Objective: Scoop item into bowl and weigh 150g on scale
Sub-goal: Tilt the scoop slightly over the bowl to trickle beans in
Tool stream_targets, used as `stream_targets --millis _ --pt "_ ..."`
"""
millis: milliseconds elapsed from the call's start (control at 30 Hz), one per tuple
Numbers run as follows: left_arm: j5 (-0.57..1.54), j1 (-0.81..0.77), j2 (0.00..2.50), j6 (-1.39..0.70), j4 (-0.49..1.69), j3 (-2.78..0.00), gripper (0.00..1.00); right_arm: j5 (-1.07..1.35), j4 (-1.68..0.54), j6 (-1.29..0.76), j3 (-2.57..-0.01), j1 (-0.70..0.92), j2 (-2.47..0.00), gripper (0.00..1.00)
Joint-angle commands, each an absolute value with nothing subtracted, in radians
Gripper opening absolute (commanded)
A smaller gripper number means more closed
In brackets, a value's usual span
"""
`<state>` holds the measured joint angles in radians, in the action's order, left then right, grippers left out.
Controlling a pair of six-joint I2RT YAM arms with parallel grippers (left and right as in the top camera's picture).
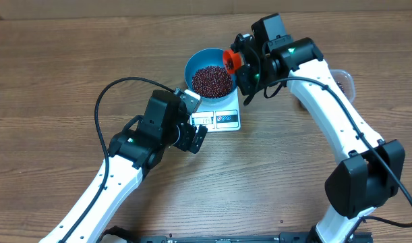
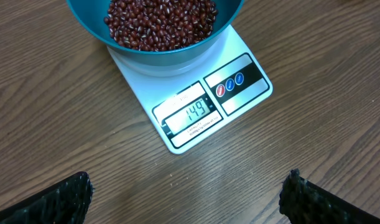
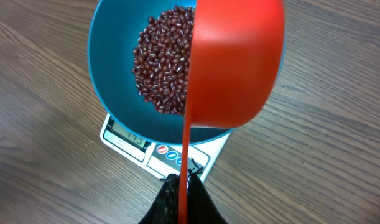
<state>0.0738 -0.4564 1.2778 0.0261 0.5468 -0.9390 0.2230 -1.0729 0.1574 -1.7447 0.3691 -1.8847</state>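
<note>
Begin at the near side of the table [image 1: 50, 81]. Locate the left gripper [image 2: 186, 208]: its two dark fingertips [image 2: 62, 199] stand spread wide at the lower corners of the left wrist view, with bare wood between them and nothing held. In the overhead view it hangs just in front of the near left corner of the scale [image 2: 143, 90]. Check the scale next. It lies flat on the table with its front edge toward the left gripper. On that edge, read the display [image 2: 196, 112], which shows 149, beside a dark label panel [image 2: 236, 81] with round marks. Observe the bowl [image 2: 171, 56] standing on the scale platform and covering most of it. The beans [image 2: 158, 18] lie inside the bowl as a loose heap filling its floor. Beyond the bowl's centre, find the red scoop [image 3: 236, 62]. Its cup is turned on its side over the bowl's right rim, back face toward the right wrist camera, so you cannot tell what it contains or whether it touches the rim. Its thin handle runs down to the right gripper [image 3: 180, 202], whose fingers are pressed together on it. Farthest out, a clear container [image 1: 345, 79] shows partly behind the right arm.
</note>
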Motion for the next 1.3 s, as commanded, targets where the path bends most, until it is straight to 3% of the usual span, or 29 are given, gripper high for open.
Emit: stream_targets --millis 0,1267 --pt "0.068 -0.452 1.283 0.030 0.546 -0.936 1.00 0.176 -1.066 0.165 -1.775 0.387 -1.887 0.04" --pt "0.068 -0.452 1.283 0.030 0.546 -0.936 0.99 0.113 -1.063 0.217 -1.775 0.405 -1.887 0.04"
